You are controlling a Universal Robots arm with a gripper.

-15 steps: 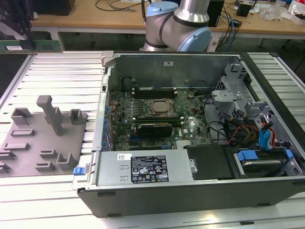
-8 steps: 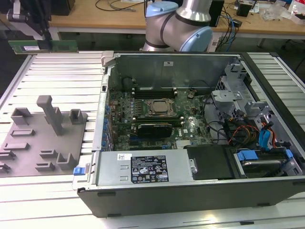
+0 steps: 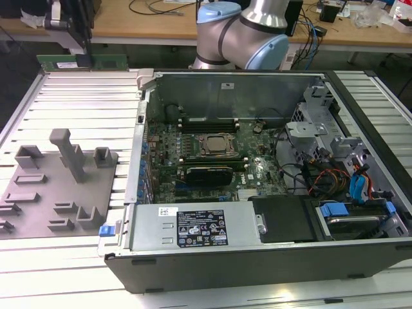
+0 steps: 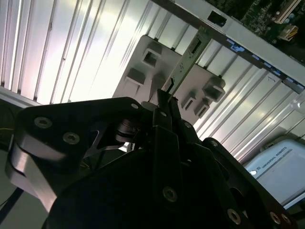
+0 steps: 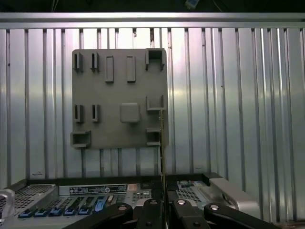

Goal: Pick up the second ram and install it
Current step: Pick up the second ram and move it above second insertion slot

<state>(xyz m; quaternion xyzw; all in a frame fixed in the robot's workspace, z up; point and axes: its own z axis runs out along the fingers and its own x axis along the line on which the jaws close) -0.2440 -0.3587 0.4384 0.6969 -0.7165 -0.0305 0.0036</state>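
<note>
The main risk, as I judge it, is the memory stick [image 3: 109, 62] twisting in the grip. It is thin and long and is pinched across only a short part of its length, so a knock against the wall of the computer case [image 3: 257, 264] on the way in could swing it off line. If it then reached the memory slots [image 3: 206, 121] tilted or with its notch out of place, pressing down could bend the board or strain a slot clip instead of seating it. A loose pinch could also let it slide out and drop onto the main board [image 3: 257, 168].

The gripper [image 4: 164, 99] is closed down narrow on the stick, with its two fingers against the flat faces. In the first wrist view the stick [image 5: 162, 143] shows edge-on, running out from between the fingers [image 5: 150, 206] over the grey holder plate [image 5: 119, 86]. In the exterior view the stick hangs level above the far edge of the ribbed metal surface [image 3: 84, 103], near the corner on the exterior view's left. It is outside the case and well apart from the slots.
</note>
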